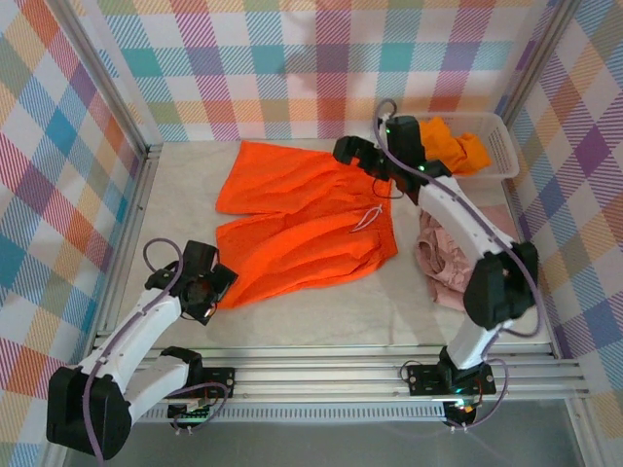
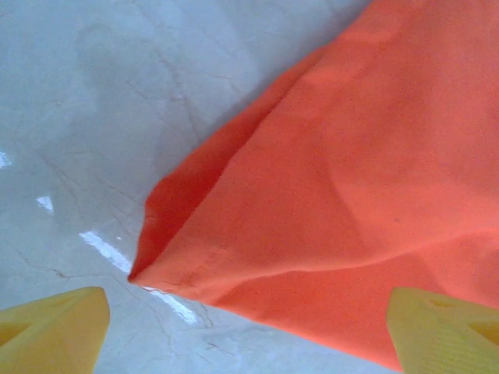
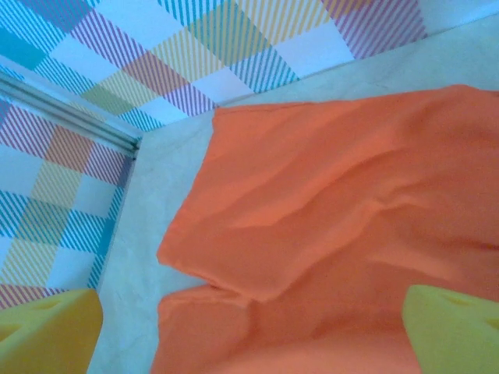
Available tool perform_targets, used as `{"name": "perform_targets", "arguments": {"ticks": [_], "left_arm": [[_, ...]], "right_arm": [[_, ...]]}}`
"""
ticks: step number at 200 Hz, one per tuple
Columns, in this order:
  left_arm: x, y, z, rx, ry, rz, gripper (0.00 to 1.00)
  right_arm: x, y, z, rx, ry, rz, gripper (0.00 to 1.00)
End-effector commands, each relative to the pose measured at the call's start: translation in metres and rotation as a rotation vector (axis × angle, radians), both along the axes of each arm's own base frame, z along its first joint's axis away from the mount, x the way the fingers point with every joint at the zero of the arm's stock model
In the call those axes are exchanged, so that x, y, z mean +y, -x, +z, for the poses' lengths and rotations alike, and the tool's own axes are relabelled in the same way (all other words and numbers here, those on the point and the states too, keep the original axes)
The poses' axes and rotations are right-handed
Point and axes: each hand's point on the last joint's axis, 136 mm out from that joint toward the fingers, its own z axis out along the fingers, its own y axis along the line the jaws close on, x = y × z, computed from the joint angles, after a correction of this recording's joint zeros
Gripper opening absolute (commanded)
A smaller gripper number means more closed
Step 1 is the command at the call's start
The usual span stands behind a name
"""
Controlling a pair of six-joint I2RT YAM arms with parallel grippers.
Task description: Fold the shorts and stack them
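Spread at centre frame: orange shorts, both grippers gaping.
The left gripper hovers at its lower-left corner and the right gripper at its upper-right, fingers wide apart (pink shorts lie at right).

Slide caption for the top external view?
Spread orange shorts, left gripper open at a hem corner, right gripper open by the waist; pink shorts heaped right, yellow-orange shorts in basket.

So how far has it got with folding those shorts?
Barely started. Nothing is folded or stacked. The bright orange shorts lie spread flat, with the open left gripper at a hem corner and the open right gripper near the waist end. The pink shorts sit crumpled at the right, and the yellow-orange shorts are in the white basket.
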Motion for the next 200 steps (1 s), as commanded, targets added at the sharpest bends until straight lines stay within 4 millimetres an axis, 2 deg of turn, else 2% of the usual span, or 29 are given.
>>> {"name": "perform_targets", "arguments": {"ticks": [1,34,58,86,113,140,162,200], "left_arm": [[-0.002,0.009,-0.013,0.054,-0.006,-0.009,0.88],[-0.005,0.008,-0.026,0.077,-0.005,-0.025,0.81],[-0.005,0.003,-0.031,0.078,-0.024,-0.045,0.73],[-0.006,-0.007,-0.035,0.064,-0.035,-0.057,0.59],[-0.007,-0.013,-0.04,0.064,-0.042,-0.069,0.48],[-0.006,-0.017,-0.041,0.055,-0.056,-0.073,0.33],[-0.006,-0.017,-0.041,0.055,-0.057,-0.075,0.23],[-0.007,-0.019,-0.039,0.043,-0.052,-0.08,0.21]], "right_arm": [[-0.023,0.028,-0.054,0.105,0.128,-0.009,0.99],[-0.066,0.074,-0.109,0.276,0.171,-0.089,0.98],[-0.083,0.102,-0.143,0.366,0.196,-0.124,0.95],[-0.094,0.121,-0.173,0.441,0.206,-0.168,0.9],[-0.101,0.123,-0.197,0.497,0.208,-0.202,0.81],[-0.108,0.117,-0.212,0.541,0.189,-0.245,0.67],[-0.109,0.114,-0.219,0.562,0.174,-0.261,0.65],[-0.108,0.107,-0.236,0.607,0.172,-0.269,0.61]]}}
